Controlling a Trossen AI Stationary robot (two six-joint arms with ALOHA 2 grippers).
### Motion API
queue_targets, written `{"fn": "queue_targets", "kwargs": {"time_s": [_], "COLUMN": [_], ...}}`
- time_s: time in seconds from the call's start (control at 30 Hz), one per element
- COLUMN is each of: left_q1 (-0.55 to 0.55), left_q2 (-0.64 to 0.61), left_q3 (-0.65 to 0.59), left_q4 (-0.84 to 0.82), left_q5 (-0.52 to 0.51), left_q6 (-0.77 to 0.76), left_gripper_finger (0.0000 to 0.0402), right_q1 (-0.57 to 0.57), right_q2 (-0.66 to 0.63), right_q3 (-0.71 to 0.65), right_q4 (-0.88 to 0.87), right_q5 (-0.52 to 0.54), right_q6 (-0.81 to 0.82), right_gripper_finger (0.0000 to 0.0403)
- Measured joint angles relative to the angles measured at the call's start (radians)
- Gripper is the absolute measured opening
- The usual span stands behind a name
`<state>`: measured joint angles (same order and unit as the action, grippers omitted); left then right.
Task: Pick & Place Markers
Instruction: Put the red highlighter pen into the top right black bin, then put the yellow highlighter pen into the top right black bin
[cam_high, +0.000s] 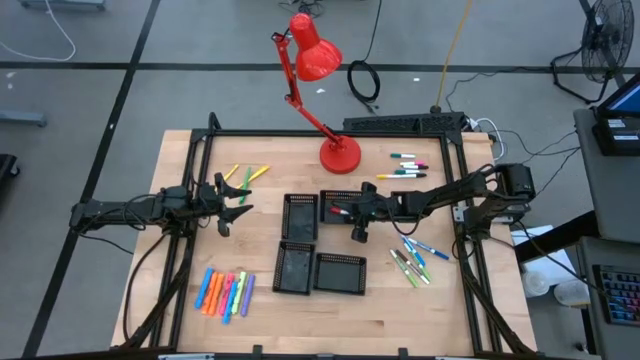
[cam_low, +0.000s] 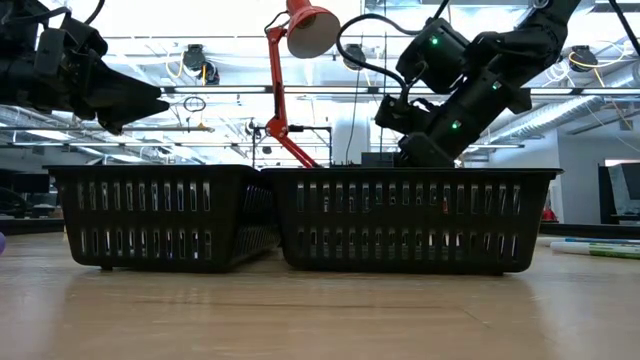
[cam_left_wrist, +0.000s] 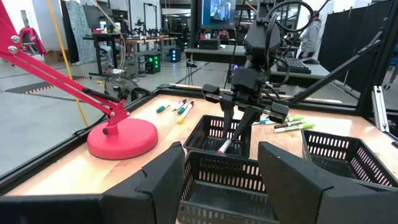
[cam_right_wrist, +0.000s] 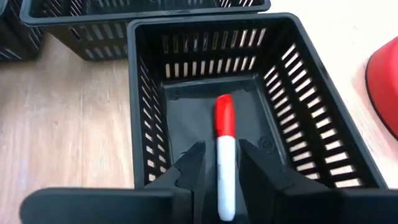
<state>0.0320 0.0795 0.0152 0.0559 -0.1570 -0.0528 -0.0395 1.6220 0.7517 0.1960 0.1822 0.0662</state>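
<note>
Red-capped white marker (cam_right_wrist: 224, 155) is inside the black mesh tray (cam_right_wrist: 311, 143) nearest the red lamp (cam_high: 322, 100), its body between the right gripper's (cam_right_wrist: 221, 186) fingers, which sit just beside it; whether they still pinch it I cannot tell. Left gripper (cam_high: 235, 203) hovers spread and empty over the surface (cam_high: 180, 270), left of the four trays. Neon highlighters (cam_high: 225, 293) lie in a row near the front-left, and more markers (cam_high: 412, 260) lie to the right of the trays.
</note>
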Motion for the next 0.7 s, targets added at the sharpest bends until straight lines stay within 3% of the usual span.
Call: {"fn": "queue_targets", "kwargs": {"time_s": [0.3, 0.53, 0.6, 0.7], "left_q1": [0.0, 0.0, 0.0, 0.0], "left_q2": [0.0, 0.0, 0.0, 0.0], "left_q3": [0.0, 0.0, 0.0, 0.0], "left_q4": [0.0, 0.0, 0.0, 0.0], "left_q5": [0.0, 0.0, 0.0, 0.0], "left_q6": [0.0, 0.0, 0.0, 0.0], "left_gripper_finger": [0.0209, 0.0209, 0.0209, 0.0209], "right_q1": [-0.003, -0.069, -0.144, -0.292], "right_q2": [-0.283, -0.48, -0.509, -0.507], "right_q3": [-0.003, -0.124, -0.161, -0.196], "right_q4": [-0.143, -0.187, -0.205, -0.209], "right_q5": [0.034, 0.367, 0.322, 0.155], "right_q6": [-0.012, -0.081, -0.084, -0.102], "right_gripper_finger": [0.0084, 0.0084, 0.0086, 0.01]}}
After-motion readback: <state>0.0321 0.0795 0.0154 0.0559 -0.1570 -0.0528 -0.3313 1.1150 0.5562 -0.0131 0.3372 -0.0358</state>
